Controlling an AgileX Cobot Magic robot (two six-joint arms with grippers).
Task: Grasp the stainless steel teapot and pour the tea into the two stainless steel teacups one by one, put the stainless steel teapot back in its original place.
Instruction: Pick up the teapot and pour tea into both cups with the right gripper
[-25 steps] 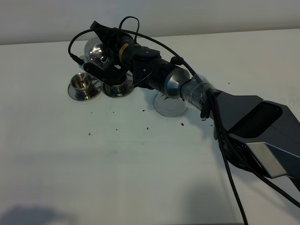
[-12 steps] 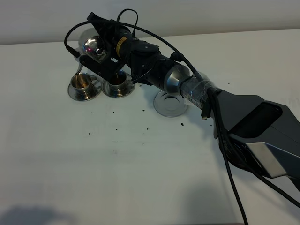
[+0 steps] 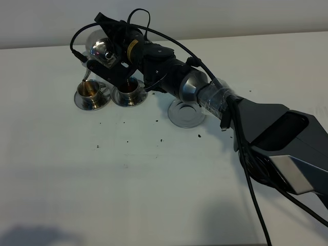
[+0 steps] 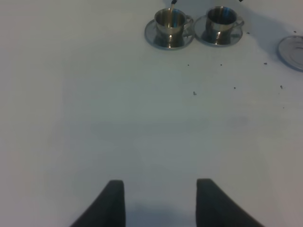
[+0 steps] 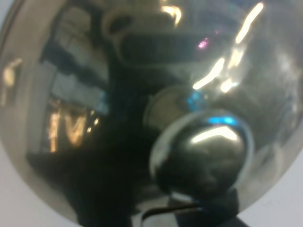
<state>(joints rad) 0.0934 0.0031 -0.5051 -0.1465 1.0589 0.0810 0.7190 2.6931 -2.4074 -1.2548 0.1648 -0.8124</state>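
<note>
A white surface (image 3: 154, 179) flecked with dark crumbs carries a round steel coaster (image 3: 185, 114). Just beside the coaster stands the nearer teacup (image 3: 128, 88), and beyond it the farther teacup (image 3: 90, 89). The right fingers (image 3: 110, 74) pinch the teapot (image 3: 102, 51), which is tilted off the coaster with its spout over the farther teacup. The left fingers (image 4: 113, 205) stand spread, well apart from the coaster.

White table (image 3: 128, 195); dark specks (image 3: 97, 146) scattered across it; pale wall (image 3: 230, 15) behind.
</note>
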